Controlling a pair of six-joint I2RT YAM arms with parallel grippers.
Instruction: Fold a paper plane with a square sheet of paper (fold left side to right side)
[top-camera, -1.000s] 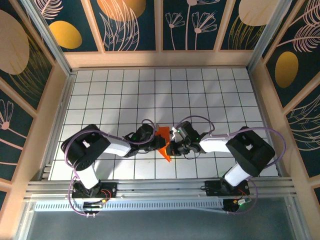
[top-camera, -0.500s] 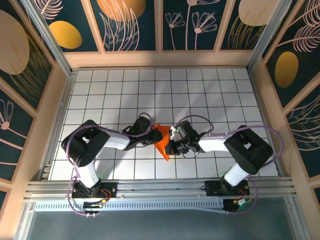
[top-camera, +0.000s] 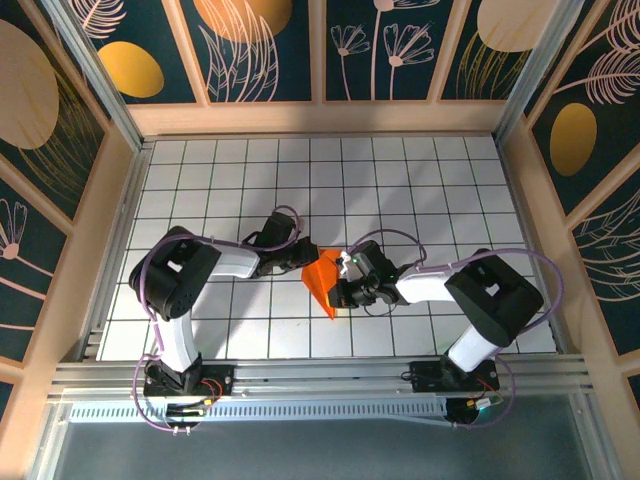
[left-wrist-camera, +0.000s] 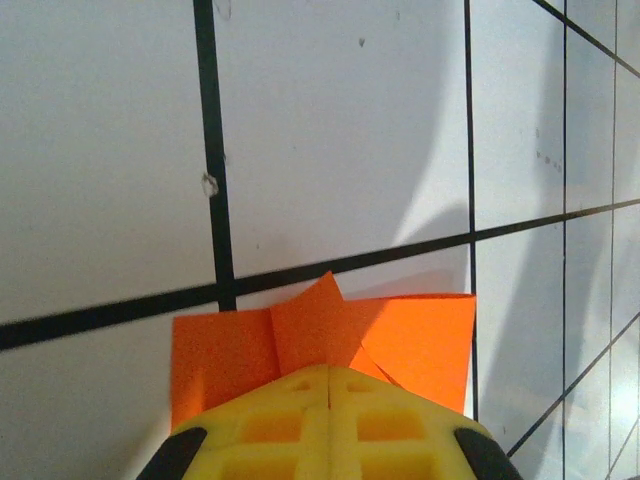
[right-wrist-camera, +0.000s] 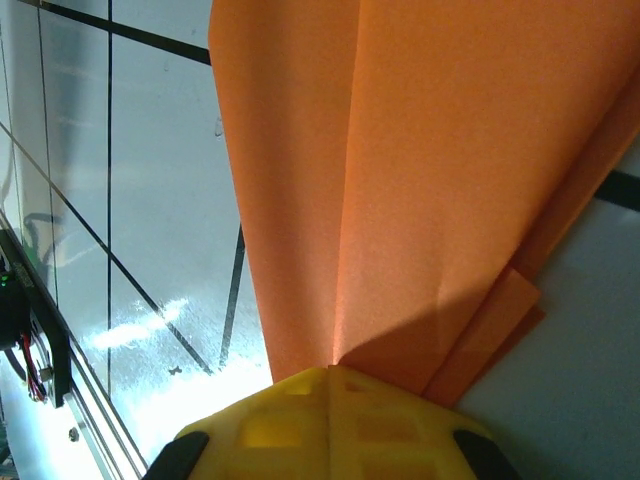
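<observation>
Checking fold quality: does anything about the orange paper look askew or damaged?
Slightly askew. The orange paper has a pointed flap poking past its far edge in the left wrist view, and staggered layers at one corner in the right wrist view. No tears visible.

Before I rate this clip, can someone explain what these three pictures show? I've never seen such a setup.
Two robot arms are bolted at the near edge of a tiled table. The overhead picture looks down on both; the other two come from a camera on each wrist, so the yellow blocks at the bottom are that arm's own fingers. Between the arms is one folded orange paper, already pointed. The left gripper and the right gripper are each shut on it.
</observation>
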